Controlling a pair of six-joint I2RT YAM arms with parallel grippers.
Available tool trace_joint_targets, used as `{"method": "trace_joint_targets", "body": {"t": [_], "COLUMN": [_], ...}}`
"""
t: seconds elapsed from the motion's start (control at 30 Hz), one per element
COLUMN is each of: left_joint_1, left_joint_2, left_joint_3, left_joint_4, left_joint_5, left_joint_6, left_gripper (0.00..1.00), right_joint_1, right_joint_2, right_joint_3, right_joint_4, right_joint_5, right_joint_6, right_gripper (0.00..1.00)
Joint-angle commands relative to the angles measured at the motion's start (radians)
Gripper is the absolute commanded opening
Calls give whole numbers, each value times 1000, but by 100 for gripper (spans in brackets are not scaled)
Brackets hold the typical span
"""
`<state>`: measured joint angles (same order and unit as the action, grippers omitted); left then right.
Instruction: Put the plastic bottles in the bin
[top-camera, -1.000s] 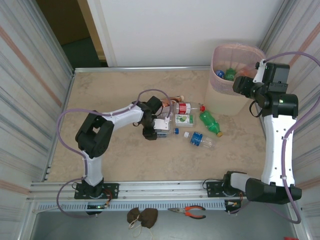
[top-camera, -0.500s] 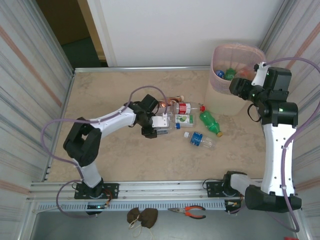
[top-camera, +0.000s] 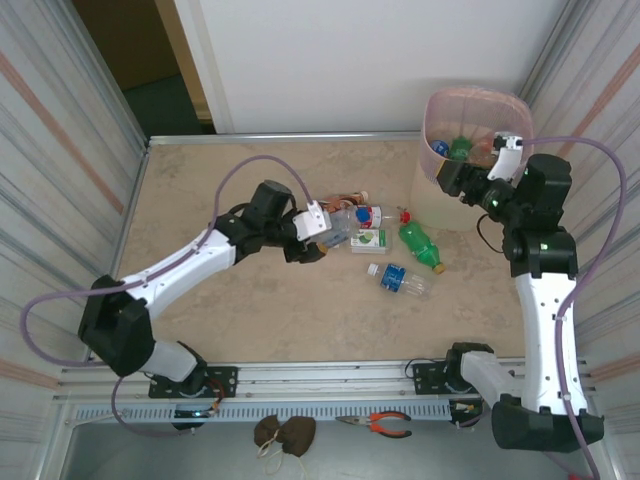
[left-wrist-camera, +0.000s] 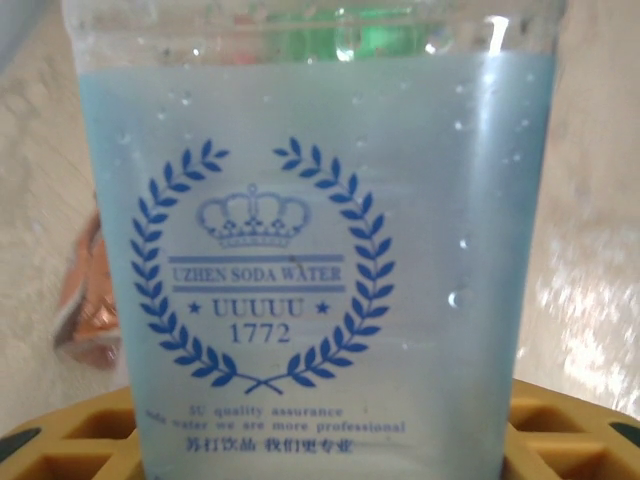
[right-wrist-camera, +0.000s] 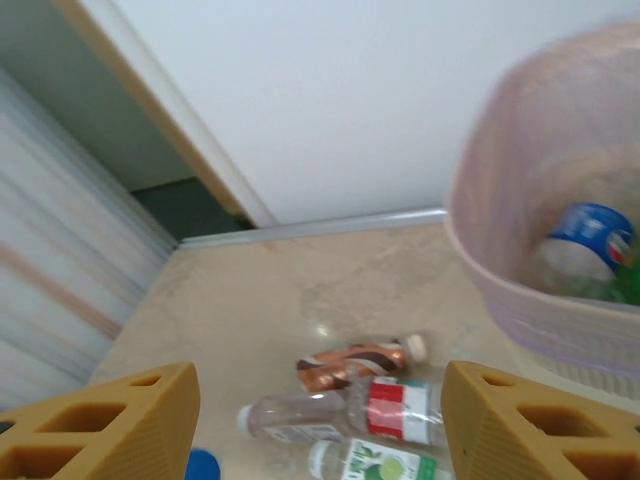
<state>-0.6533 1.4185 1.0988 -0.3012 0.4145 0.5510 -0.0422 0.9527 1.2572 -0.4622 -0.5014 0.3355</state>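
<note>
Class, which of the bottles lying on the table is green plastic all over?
The orange-capped green bottle lying nearest the bin; its neighbours are clear or brown, with colour only on their labels.

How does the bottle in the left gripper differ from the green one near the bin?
The soda-water bottle is clear with blue print; the green bottle is tinted green. The soda-water bottle sits in the left gripper; the green bottle lies loose on the table near the bin. Both are outside it.
</note>
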Motion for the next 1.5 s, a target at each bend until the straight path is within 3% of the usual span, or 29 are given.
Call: {"method": "trace_joint_targets", "body": {"t": [0.0,0.27,0.7,0.93,1.13,1.47], "left_joint_1": [8,10,10,-17,-55,-74], "left_joint_2": [-79,-189,-311,-323,-325,-327], "left_joint_3": [-18,-15,-35,-6,11,1], "left_joint_4": [161,337,653,705,694,722], "left_joint_5": [138,318,473,511,516,476], "left_joint_6": [-140,-289,-503,-539,-510,-496], "left_gripper": [51,51,45,44,44,43], "right_joint_1": [38,164,412,599,725,815], "right_joint_2": [-32,-58,-80,-36,30,102], "right_joint_3": [-12,-23,-1,48,92,110], "right_joint_4": [139,201,326,334,383,366], "right_joint_5": [-96,-169,-285,-272,-244,-160], "right_joint_6": [-32,-173,-371,-469,-466,-375], "right_gripper": [66,73,80,81,82,74]}}
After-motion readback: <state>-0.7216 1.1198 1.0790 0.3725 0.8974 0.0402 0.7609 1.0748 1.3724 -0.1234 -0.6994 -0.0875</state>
